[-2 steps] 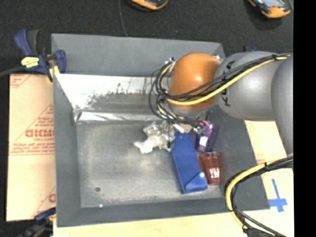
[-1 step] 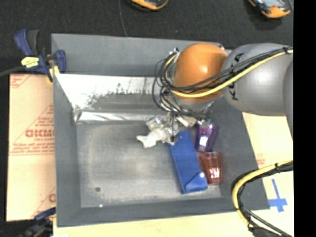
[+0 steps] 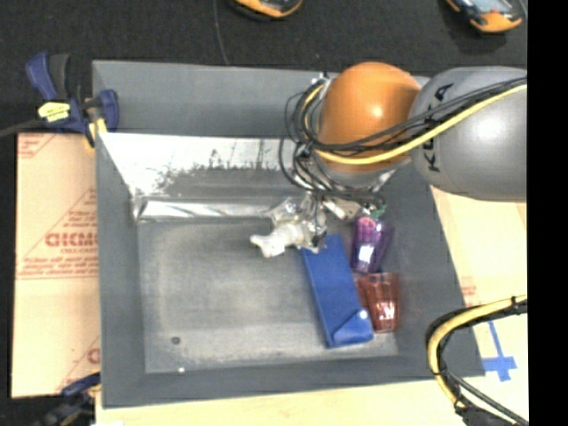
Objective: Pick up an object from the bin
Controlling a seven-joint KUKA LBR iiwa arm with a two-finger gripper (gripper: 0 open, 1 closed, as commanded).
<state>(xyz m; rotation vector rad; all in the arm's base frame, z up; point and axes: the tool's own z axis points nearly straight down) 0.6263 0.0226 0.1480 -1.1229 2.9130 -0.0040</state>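
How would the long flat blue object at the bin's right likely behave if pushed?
The long flat blue object lies flat, so it would probably slide rather than roll or tip. It seems to touch the small red translucent container, which would likely get nudged along.

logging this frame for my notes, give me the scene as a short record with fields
container: grey metal bin
arm: enters from the right, orange cover on its wrist
gripper: low over the bin's upper right part
nearest thing: white crumpled thing, at the gripper's left, contact unclear
blue flat pack: lies lengthwise below the gripper
purple bottle: right of the gripper, beside the pack
red clear cup: below the bottle, against the pack's right side
held: nothing seen in the grip
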